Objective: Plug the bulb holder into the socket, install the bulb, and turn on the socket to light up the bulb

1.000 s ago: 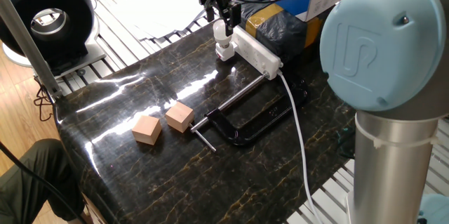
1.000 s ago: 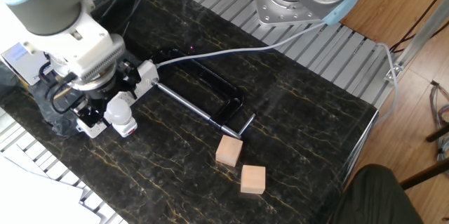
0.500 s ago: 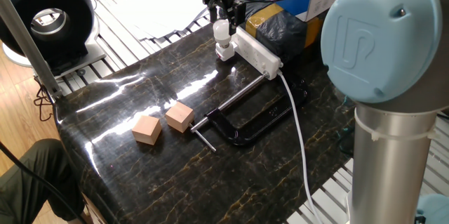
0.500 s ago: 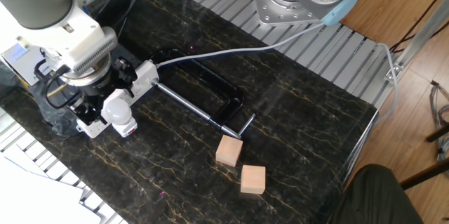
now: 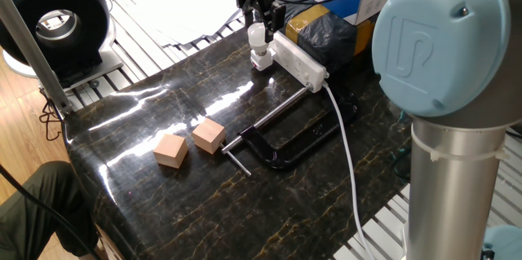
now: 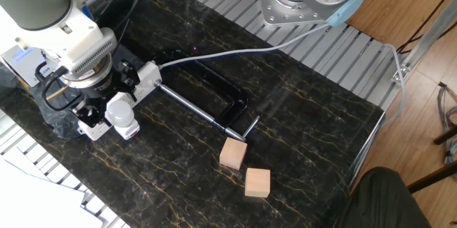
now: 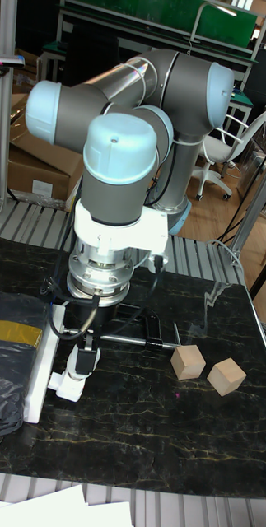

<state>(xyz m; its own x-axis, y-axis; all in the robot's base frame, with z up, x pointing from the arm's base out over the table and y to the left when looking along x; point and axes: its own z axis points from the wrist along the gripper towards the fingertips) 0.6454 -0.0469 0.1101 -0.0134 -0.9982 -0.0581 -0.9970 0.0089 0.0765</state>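
On the far left of the table (image 6: 300, 114) in the other fixed view, the hand (image 6: 114, 106) stands over the bulb (image 6: 120, 111), its fingers on either side of the globe and clasping it. The bulb sits in the bulb holder (image 6: 128, 129), which is plugged into the socket (image 6: 146, 78). Compared with a second ago, the wrist has turned a little and shifted slightly; bulb, holder and socket have not moved. Further right, the black clamp (image 6: 214, 99) lies beside the white cable (image 6: 235, 51), unchanged. Right again, the two wooden cubes (image 6: 233, 154) sit near each other where they were.
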